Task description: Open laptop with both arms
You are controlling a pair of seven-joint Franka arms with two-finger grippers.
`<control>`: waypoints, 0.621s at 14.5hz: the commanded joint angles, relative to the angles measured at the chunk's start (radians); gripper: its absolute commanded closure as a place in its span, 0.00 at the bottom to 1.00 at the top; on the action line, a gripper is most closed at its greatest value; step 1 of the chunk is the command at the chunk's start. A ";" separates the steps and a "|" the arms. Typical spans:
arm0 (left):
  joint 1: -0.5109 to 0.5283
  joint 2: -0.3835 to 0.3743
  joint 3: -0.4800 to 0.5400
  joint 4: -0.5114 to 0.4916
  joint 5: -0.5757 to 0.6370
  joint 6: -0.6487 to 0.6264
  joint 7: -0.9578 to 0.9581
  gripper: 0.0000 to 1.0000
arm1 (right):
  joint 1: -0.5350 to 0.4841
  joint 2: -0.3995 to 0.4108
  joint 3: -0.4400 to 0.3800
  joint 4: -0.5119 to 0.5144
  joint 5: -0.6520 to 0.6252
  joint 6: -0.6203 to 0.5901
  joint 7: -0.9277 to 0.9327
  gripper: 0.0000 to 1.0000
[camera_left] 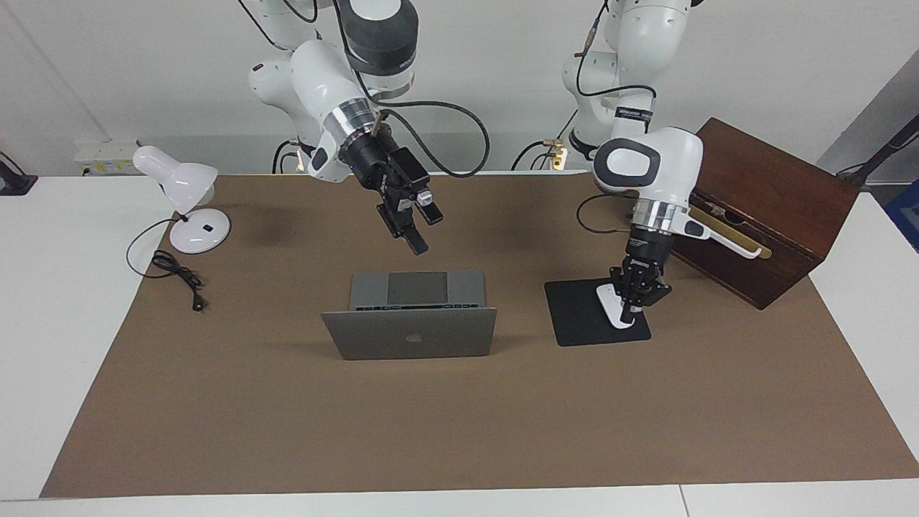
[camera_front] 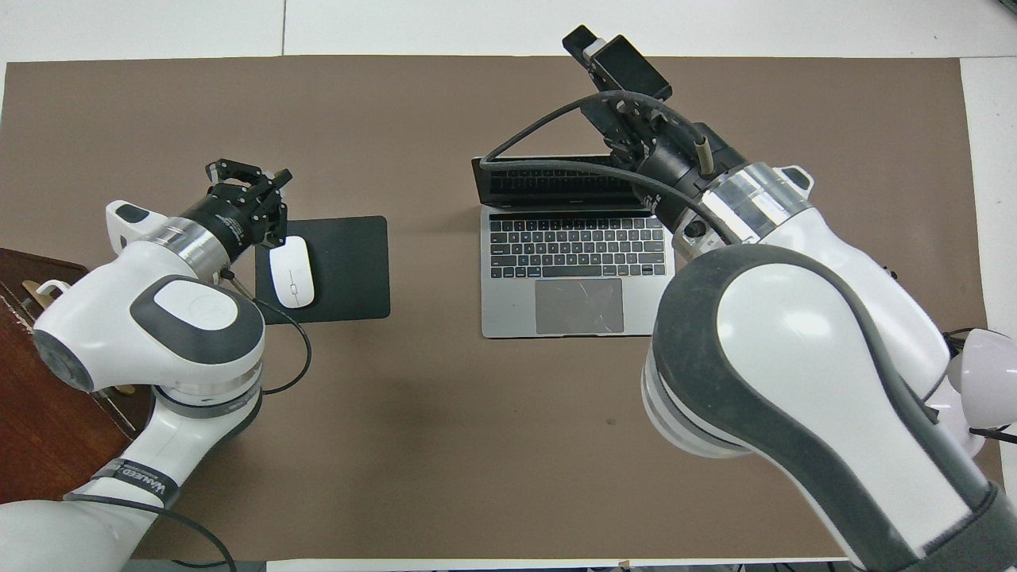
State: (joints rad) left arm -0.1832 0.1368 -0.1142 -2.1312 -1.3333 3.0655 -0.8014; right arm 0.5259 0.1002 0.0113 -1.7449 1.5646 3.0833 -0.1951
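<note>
The silver-grey laptop (camera_left: pixel 409 334) stands open in the middle of the brown mat, its lid upright with the Apple logo facing away from the robots. Its keyboard deck and trackpad show in the overhead view (camera_front: pixel 576 270). My right gripper (camera_left: pixel 425 233) hangs in the air high over the laptop's lid, tilted, its fingers apart and empty; it also shows in the overhead view (camera_front: pixel 608 52). My left gripper (camera_left: pixel 639 305) is down by the black mouse pad, right beside a white mouse, fingers apart; it also shows in the overhead view (camera_front: pixel 248 171).
The white mouse (camera_left: pixel 610 301) lies on the black mouse pad (camera_left: pixel 574 316) toward the left arm's end. A dark wooden box (camera_left: pixel 768 208) stands at that end. A white desk lamp (camera_left: pixel 183 187) and its black cable (camera_left: pixel 179 276) sit at the right arm's end.
</note>
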 commanded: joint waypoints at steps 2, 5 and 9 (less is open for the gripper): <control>0.119 0.026 -0.009 0.083 0.171 -0.134 0.021 1.00 | -0.053 0.000 -0.008 0.021 -0.197 -0.127 0.011 0.00; 0.182 0.052 -0.009 0.134 0.326 -0.217 0.021 1.00 | -0.150 -0.007 -0.007 0.022 -0.418 -0.302 0.010 0.00; 0.211 0.085 -0.004 0.189 0.567 -0.281 0.021 1.00 | -0.251 -0.007 -0.005 0.062 -0.637 -0.496 0.000 0.00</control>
State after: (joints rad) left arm 0.0057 0.1866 -0.1137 -1.9946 -0.8833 2.8331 -0.7913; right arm 0.3174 0.0992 -0.0017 -1.7067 1.0236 2.6706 -0.1931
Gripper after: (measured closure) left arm 0.991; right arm 0.000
